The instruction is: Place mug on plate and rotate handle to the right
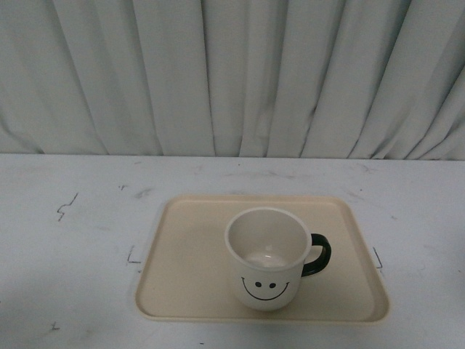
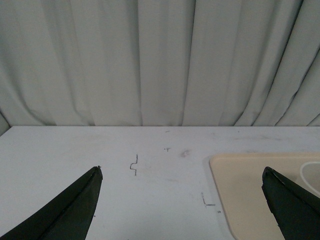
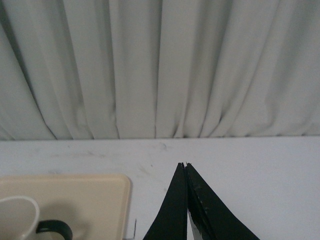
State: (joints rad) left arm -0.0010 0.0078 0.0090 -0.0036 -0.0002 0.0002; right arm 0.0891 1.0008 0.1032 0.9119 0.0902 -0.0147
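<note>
The white mug [image 1: 265, 258] stands upright on the beige plate [image 1: 189, 276], smiley face toward the camera, and its black handle [image 1: 318, 254] points right. In the right wrist view part of the mug [image 3: 17, 217] and its handle [image 3: 54, 230] show on the plate [image 3: 90, 200]. My right gripper [image 3: 184, 165] is shut with nothing in it, over the table beside the plate. My left gripper [image 2: 181, 171] is open and empty above the table, one finger over the plate [image 2: 245, 195] corner. The mug rim [image 2: 311, 176] shows at the edge. Neither gripper appears in the front view.
A white table [image 1: 73, 240] carries pen marks [image 1: 67, 207] left of the plate and small corner marks [image 1: 132, 256] by its edges. A pleated grey-white curtain [image 1: 232, 73] hangs behind the table's far edge.
</note>
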